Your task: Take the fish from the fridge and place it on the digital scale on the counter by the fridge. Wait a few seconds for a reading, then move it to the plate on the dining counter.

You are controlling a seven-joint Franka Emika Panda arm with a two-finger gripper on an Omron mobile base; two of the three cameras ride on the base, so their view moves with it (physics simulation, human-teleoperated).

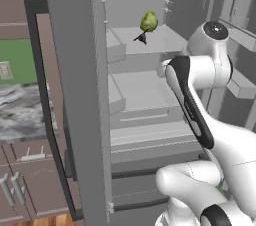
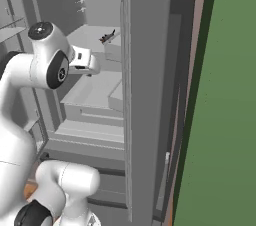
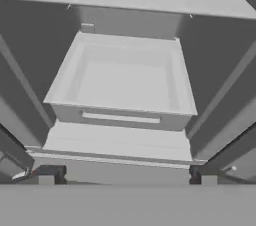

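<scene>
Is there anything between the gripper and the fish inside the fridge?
Nothing visible blocks it. The fish sits on an upper shelf of the open fridge. The open gripper faces a lower shelf, with free space up to the fish.

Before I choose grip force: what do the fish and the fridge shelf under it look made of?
The fish looks like soft, matte flesh: dark brown body, pointed fins, no shine. The shelf looks like hard, smooth pale grey plastic with flat, even shading, though possibly painted metal.
</scene>
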